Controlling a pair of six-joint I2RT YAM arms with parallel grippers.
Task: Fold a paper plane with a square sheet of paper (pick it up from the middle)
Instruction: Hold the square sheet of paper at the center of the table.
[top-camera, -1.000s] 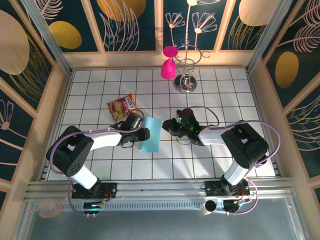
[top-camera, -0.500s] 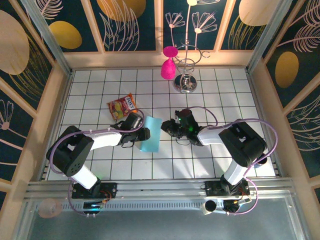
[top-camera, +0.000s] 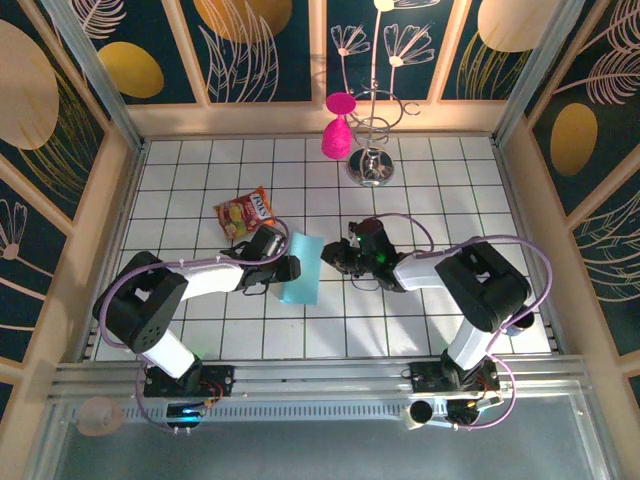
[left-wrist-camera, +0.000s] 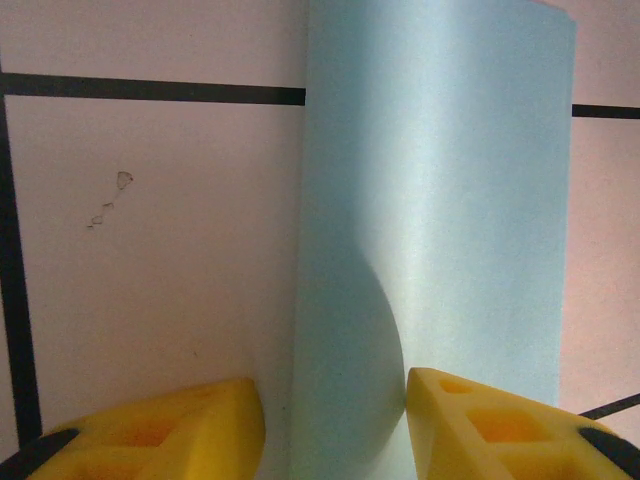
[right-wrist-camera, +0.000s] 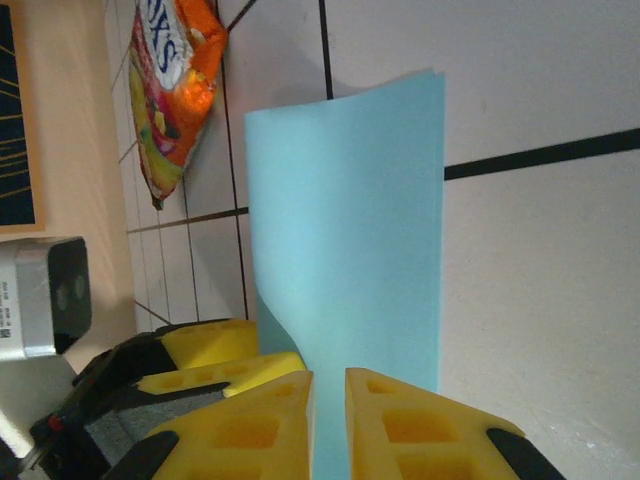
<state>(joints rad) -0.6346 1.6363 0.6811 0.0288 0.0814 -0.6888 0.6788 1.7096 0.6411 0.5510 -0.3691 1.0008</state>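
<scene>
We are working at the folded square sheet of paper (top-camera: 302, 266) near the table (top-camera: 400, 180) centre: the left gripper (left-wrist-camera: 330, 420), part spread, is straddling its left edge, while the right gripper (right-wrist-camera: 328, 420) is hovering just by its right edge; a snack packet (top-camera: 245, 212) is lying nearby.

light-blue square sheet of paper (left-wrist-camera: 440, 220) curved upward between spread yellow left pincer (left-wrist-camera: 335, 425) fingers (left-wrist-camera: 480, 425)
</scene>
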